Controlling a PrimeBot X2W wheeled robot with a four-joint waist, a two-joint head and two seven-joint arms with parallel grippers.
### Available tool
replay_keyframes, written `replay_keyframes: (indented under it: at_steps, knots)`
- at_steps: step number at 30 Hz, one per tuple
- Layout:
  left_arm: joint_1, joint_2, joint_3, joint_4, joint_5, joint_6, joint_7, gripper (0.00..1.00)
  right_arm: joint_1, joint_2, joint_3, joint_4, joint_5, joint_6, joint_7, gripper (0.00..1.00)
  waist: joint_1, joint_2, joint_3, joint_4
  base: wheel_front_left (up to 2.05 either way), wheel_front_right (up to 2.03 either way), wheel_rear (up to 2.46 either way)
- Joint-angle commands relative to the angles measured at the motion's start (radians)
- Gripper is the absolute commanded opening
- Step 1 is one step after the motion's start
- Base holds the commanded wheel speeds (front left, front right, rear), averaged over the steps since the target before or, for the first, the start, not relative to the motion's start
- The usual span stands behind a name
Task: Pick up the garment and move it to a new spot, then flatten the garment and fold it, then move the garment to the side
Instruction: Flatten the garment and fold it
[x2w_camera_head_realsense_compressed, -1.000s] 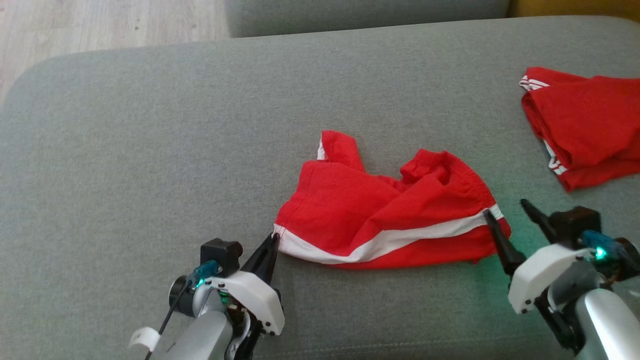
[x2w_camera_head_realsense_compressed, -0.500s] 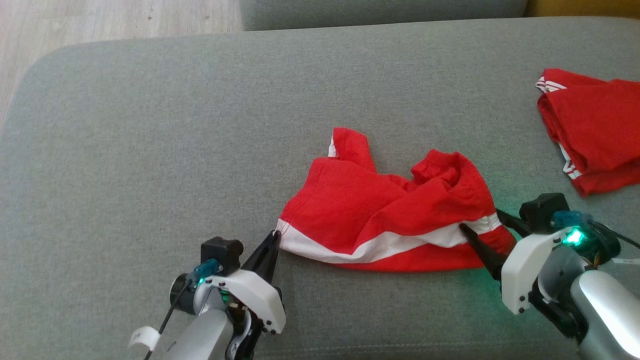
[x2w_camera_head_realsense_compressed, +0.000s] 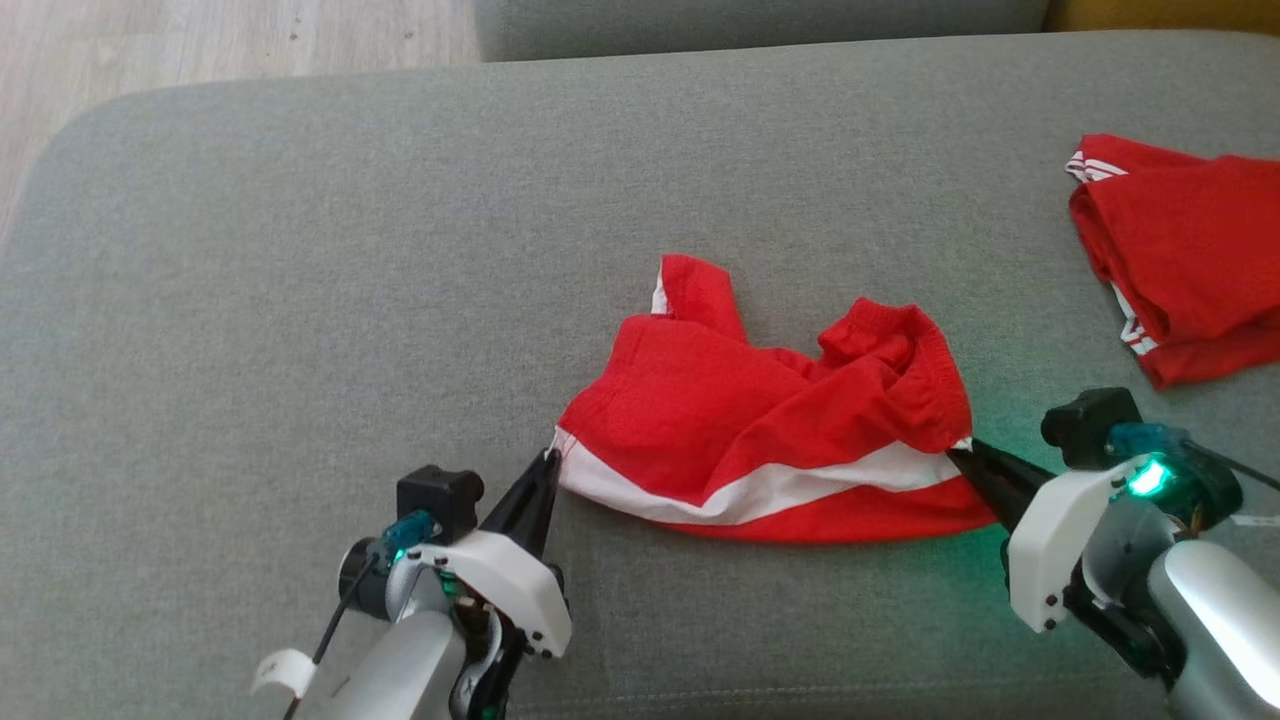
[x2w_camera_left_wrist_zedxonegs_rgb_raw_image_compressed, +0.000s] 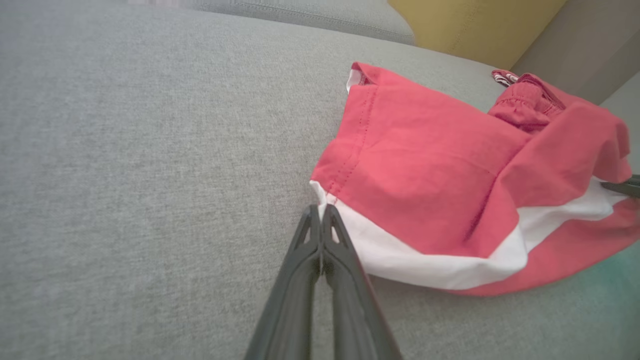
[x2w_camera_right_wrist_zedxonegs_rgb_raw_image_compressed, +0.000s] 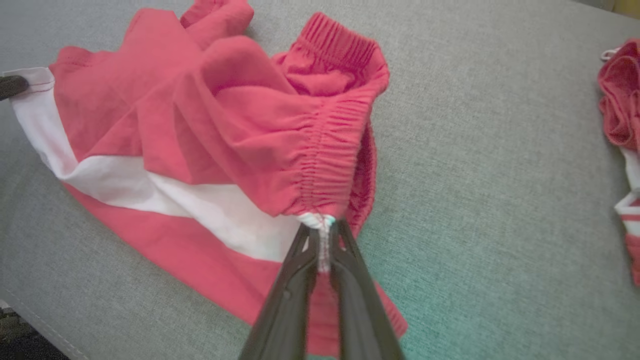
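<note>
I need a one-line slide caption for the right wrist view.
Right gripper shut on the waistband corner of red shorts lying on a grey cushion.

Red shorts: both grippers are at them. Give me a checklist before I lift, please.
1. Left gripper shut on the white hem corner of the red shorts: ok.
2. How much cloth that left bite holds: cannot tell.
3. Right gripper shut on the waistband end: ok.
4. Shorts lying flat: not ok, bunched in the middle with one leg flipped up.
5. Second red garment lying apart from the shorts: ok.
6. Room on the grey cushion to the robot's left for a new spot: ok.
</note>
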Motion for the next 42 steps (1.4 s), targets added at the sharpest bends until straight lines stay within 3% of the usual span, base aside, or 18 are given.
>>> replay_keyframes:
  at_steps: [1,6,15,26,36,42]
  knots:
    - [-0.020,0.008,0.043,-0.036,0.012,0.009,-0.013,0.00,-0.029,-0.033,0.002,-0.035,0.008,0.007,-0.018,0.00,0.0000,0.0000,-0.001,-0.001,0.00,0.00,0.00]
    - [-0.016,0.012,0.086,-0.104,0.026,0.023,-0.013,0.00,-0.025,-0.031,-0.025,-0.067,0.014,0.007,-0.057,0.00,0.0000,0.0000,-0.007,-0.005,0.00,0.00,0.00]
    - [0.007,0.029,0.216,-0.348,0.079,0.038,-0.013,0.00,-0.034,-0.020,-0.119,-0.184,-0.004,0.007,-0.130,0.00,0.0000,0.0000,-0.055,-0.007,0.00,0.00,0.00]
    - [-0.005,0.096,0.295,-0.682,0.137,0.049,-0.009,0.00,-0.010,0.038,-0.275,-0.477,-0.041,0.007,-0.145,0.00,0.0000,0.0000,-0.125,-0.011,0.00,0.00,0.00]
    - [-0.117,0.213,0.329,-1.044,0.210,0.057,0.145,0.00,0.003,0.061,-0.406,-0.788,-0.113,0.007,-0.067,0.00,0.0000,0.0000,-0.118,-0.027,0.00,0.00,0.00]
    - [-0.201,0.223,0.336,-1.019,0.171,0.040,0.229,0.00,-0.027,0.098,-0.407,-0.786,-0.112,0.007,-0.029,0.00,0.0000,0.0000,-0.060,-0.029,0.00,0.00,0.00]
